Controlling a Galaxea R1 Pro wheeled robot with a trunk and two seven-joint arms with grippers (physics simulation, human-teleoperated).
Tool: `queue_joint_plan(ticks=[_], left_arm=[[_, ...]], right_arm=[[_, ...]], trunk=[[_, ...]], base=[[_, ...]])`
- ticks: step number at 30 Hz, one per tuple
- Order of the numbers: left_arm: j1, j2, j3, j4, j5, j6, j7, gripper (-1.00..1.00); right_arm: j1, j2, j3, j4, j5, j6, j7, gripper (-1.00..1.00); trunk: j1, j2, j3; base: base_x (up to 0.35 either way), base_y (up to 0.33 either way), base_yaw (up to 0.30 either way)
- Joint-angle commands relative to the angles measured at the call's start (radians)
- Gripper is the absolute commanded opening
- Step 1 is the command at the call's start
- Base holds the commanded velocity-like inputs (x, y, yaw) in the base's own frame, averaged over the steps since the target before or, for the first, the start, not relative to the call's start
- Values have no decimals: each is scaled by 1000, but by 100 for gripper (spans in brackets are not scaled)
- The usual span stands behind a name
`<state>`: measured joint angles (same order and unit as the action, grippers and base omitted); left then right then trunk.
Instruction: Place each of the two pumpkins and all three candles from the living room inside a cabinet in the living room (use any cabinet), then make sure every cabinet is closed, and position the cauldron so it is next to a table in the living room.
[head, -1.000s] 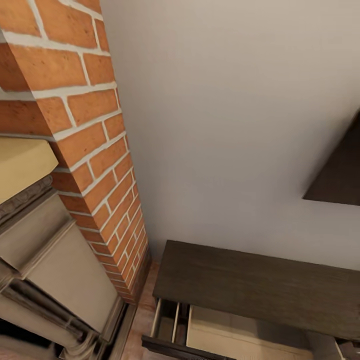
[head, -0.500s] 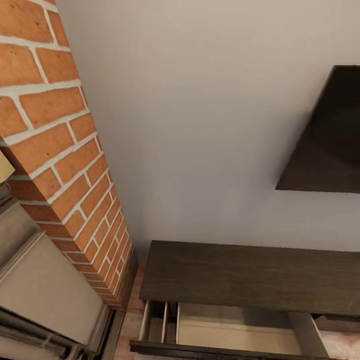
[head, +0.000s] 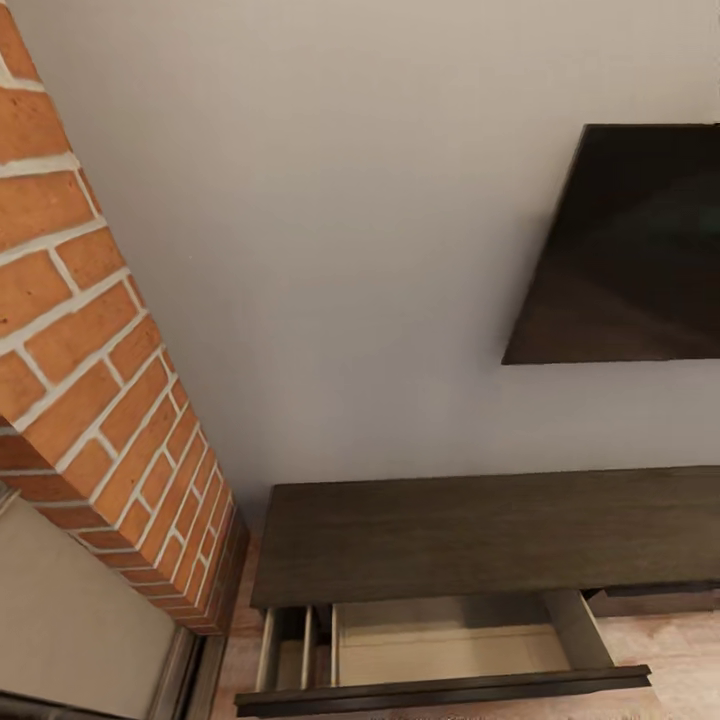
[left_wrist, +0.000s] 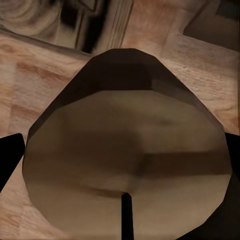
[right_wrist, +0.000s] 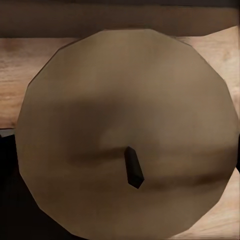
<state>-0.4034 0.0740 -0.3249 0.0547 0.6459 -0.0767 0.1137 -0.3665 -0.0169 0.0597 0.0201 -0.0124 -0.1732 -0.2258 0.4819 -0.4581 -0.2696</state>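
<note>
Red-brick pillar (head: 90, 400) mostly turned away from since a second ago; brought the long, low, dark-brown wooden cabinet (head: 480, 530) fuller into the head view, its pale-lined drawer (head: 440, 650) pulled open, probably ready for loading. Pinched a tan, faceted wax candle (left_wrist: 125, 140) with the left gripper (left_wrist: 121, 157). Carried a second such candle (right_wrist: 125, 100) just before the right gripper; could not tell that grip. Found no writing.

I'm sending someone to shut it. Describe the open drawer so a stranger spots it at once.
Find the red brick chimney column on the grey wall; to its right, below the wall-mounted black screen, stands the long, low dark-brown wooden cabinet. Its pulled-out drawer shows a pale beige inside behind a dark front, unlike the neighbouring front, which is barely out.
</note>
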Motion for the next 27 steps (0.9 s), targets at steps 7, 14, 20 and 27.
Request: queue_joint_plan(ticks=[7, 14, 20, 27], left_arm=[[0, -1, -1, 0, 0, 0, 1, -100], [0, 2, -1, 1, -1, 0, 3, -100], [0, 2, -1, 1, -2, 0, 3, -100], [0, 3, 0, 1, -1, 0, 3, -100]], right_arm=[[0, 1, 1, 0, 0, -3, -1, -100], [0, 3, 2, 0, 5, -5, -1, -100], [0, 3, 2, 0, 7, -7, -1, -100], [1, 3, 2, 0, 6, -8, -1, -100]], trunk=[[0, 0, -1], [0, 0, -1], [0, 0, -2], [0, 0, -10]], base=[[0, 0, -41], [62, -54, -1], [245, -198, 0], [134, -112, 0]])
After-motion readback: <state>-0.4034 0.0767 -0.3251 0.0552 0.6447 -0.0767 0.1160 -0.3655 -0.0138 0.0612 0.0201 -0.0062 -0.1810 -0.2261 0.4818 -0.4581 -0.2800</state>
